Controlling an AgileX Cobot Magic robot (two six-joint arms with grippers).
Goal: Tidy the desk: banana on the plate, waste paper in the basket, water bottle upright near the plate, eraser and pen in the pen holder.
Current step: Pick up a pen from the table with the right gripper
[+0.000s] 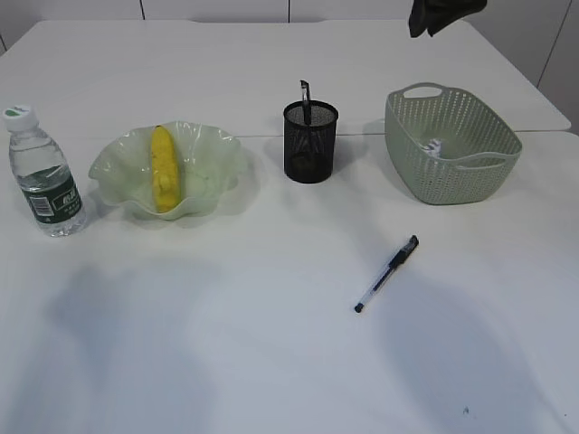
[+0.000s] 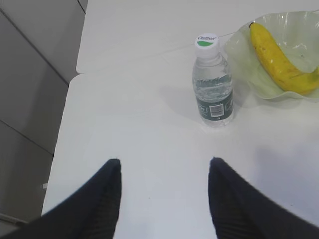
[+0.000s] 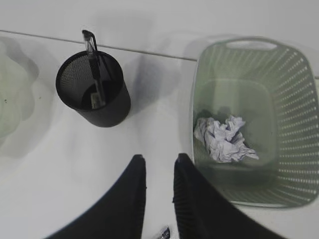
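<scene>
With banana (image 1: 163,168) plated, paper (image 3: 224,138) binned and bottle (image 1: 42,172) upright, one pen (image 1: 387,273) lay on the worktop (image 1: 271,362), to be pinched by the narrowly parted, empty right pincer (image 3: 159,167) hovering above.

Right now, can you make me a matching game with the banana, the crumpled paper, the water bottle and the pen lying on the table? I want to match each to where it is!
Things:
1. banana
2. crumpled paper
3. water bottle
4. loose pen

Places:
A. standing upright beside the plate
B. lying on the bare table
C. on the plate
D. inside the basket

Pairs: 1-C, 2-D, 3-A, 4-B
</scene>
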